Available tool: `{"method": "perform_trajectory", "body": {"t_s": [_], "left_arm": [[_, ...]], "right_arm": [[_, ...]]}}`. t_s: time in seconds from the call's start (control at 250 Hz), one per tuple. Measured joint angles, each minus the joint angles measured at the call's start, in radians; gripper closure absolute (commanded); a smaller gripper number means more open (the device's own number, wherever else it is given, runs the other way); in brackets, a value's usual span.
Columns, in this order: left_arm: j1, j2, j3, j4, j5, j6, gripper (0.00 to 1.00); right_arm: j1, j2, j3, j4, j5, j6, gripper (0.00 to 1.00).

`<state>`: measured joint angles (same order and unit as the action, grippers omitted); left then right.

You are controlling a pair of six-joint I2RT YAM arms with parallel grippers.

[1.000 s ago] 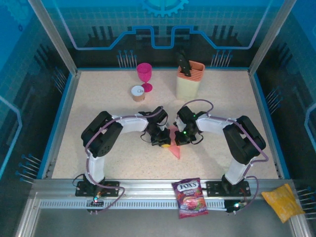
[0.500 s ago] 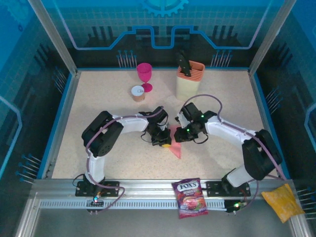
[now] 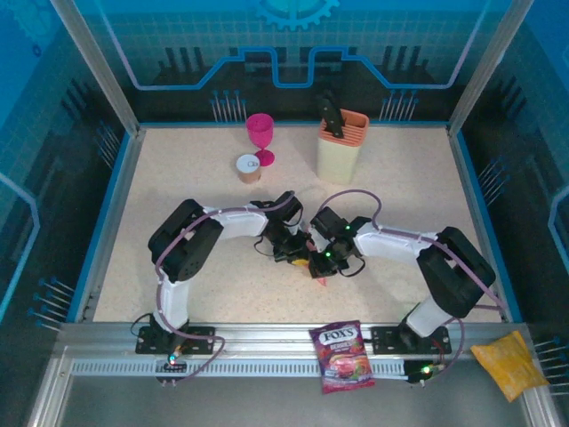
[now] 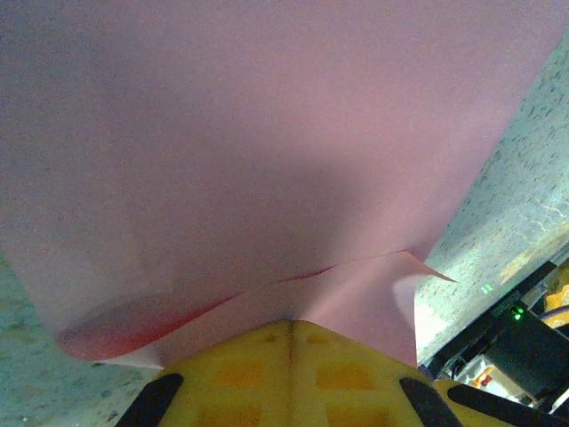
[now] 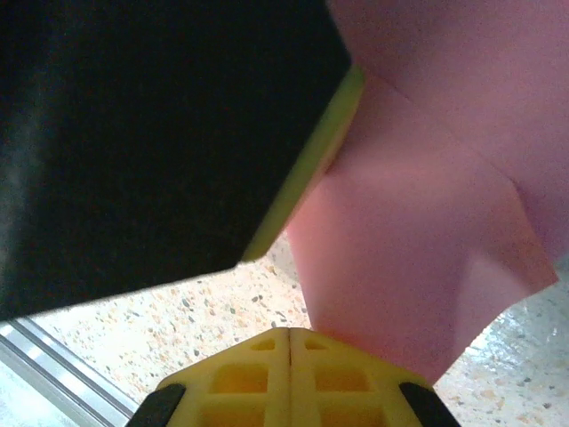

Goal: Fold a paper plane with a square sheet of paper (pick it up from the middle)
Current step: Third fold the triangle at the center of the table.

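Observation:
The salmon-pink sheet of paper (image 3: 312,238) lies folded into a narrow pointed shape at mid-table, its point toward the near edge. My left gripper (image 3: 300,260) is shut, its yellow fingertips (image 4: 291,331) pressed down on the paper (image 4: 267,160), where a raised flap and a crease show. My right gripper (image 3: 321,267) is also shut and sits over the paper's near end. In the right wrist view its tips (image 5: 291,334) rest at the edge of the paper (image 5: 418,231), with the left gripper's dark body close by at upper left.
At the back stand a magenta goblet (image 3: 260,135), a small round cup (image 3: 248,167) and a beige holder (image 3: 341,147) with a black tool in it. A purple candy bag (image 3: 342,357) and a yellow bag (image 3: 508,363) lie on the near rail.
The right gripper shifted a little toward the near side and now covers the paper's lower part. The left gripper stayed put.

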<state>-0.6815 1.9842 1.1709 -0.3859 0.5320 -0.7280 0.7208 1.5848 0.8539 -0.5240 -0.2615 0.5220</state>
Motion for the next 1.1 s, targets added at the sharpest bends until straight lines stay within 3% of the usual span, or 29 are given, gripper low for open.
{"method": "perform_trajectory", "body": {"t_s": [0.635, 1.103], "left_arm": [[0.013, 0.009, 0.000, 0.000, 0.026, -0.015, 1.00], [0.017, 0.011, 0.000, 0.004, 0.034, -0.014, 1.00]], "right_arm": [[-0.024, 0.042, -0.045, 0.155, -0.003, -0.002, 1.00], [-0.048, -0.035, -0.176, 0.283, -0.035, 0.063, 0.97]]}}
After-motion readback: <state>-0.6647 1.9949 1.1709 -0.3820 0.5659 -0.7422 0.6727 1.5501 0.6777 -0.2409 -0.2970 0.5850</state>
